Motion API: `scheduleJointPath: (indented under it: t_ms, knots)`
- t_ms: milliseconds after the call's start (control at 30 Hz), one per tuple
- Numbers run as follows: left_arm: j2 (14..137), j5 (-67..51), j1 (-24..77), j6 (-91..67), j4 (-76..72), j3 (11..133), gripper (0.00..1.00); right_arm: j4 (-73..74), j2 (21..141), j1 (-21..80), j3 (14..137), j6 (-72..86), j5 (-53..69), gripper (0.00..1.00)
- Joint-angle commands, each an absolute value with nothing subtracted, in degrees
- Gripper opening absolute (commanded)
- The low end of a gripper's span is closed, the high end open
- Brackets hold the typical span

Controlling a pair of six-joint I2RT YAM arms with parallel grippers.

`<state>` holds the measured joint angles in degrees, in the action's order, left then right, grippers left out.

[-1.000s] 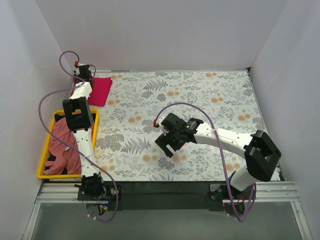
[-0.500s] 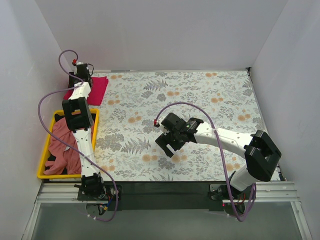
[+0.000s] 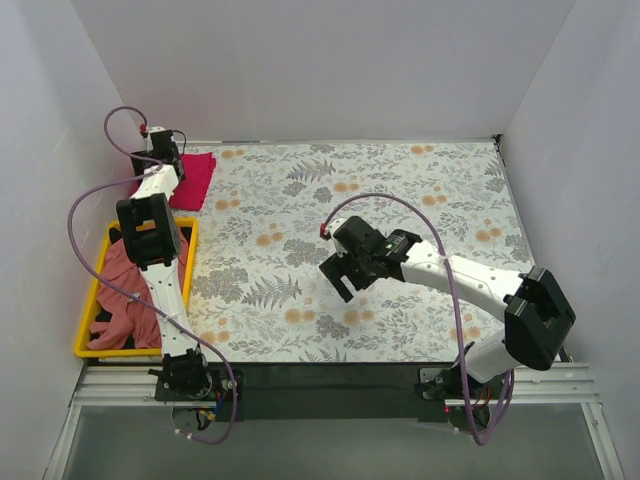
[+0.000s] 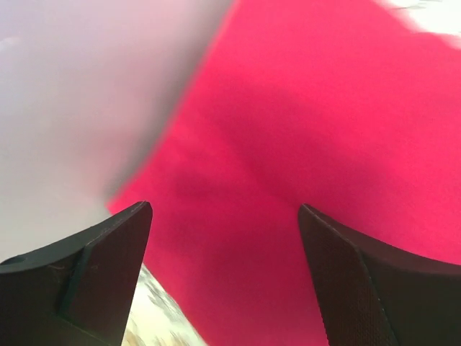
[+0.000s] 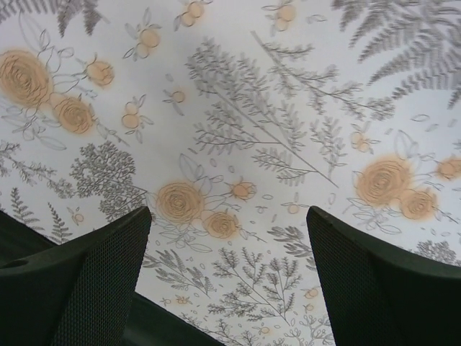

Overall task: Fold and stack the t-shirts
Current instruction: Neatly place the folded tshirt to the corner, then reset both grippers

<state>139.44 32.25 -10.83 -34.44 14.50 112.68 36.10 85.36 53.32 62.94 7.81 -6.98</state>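
Though floral, tablecloth (image 3: 400, 190) amid pale walls (image 3: 320, 70).

A yellow bin (image 3: 110, 353) sits at the left side of the table, close to the near edge. The table cover (image 3: 380, 190) spreads out to the right of the bin. It is white with gray leaves and orange flowers all over. Up close in the right wrist view, the cover (image 5: 238, 108) shows ferns and round orange blooms. Just past the bin's near end runs a black strip (image 3: 320, 378), and next to that a silver metal rail (image 3: 330, 400). A white wall (image 3: 40, 200) stands just left of the bin. Another white wall (image 3: 320, 70) stands far behind the bin, and a third (image 3: 590, 180) is far off to its right.
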Motion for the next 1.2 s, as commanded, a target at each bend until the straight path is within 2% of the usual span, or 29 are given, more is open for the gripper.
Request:
scheduleJointPath:
  t_ms: [0,67,167,367,500,800,933,1167]
  knots:
    - [124.05,13.59,-8.88,-50.22,16.08,108.66,0.83,35.86,80.00,48.97,63.20,10.19,-13.43,0.95]
    - [121.04,1.83,-7.66,-55.00,16.00,106.53,0.92,36.03,78.41,47.38,62.76,10.98,-15.81,0.96]
    - [116.12,-7.87,-3.98,-60.11,16.08,102.76,0.94,36.04,74.45,43.00,61.70,13.09,-19.59,0.98]
    - [99.43,-10.02,7.80,-63.01,16.35,90.90,0.94,36.04,63.03,33.33,59.94,15.38,-24.87,0.98]
    - [80.40,-6.25,11.68,-64.34,17.66,76.78,0.95,36.56,55.39,29.36,59.24,14.94,-29.17,0.98]
    - [42.16,12.55,12.92,-64.43,28.82,62.41,0.95,35.86,37.37,28.83,56.26,8.18,-36.02,0.98]
    - [29.90,20.47,12.92,-62.58,29.62,56.44,0.95,32.53,27.89,28.83,51.60,5.89,-38.84,0.98]
    - [16.97,23.46,12.92,-60.74,29.71,49.66,0.95,28.83,18.38,28.74,42.82,5.54,-39.64,0.98]
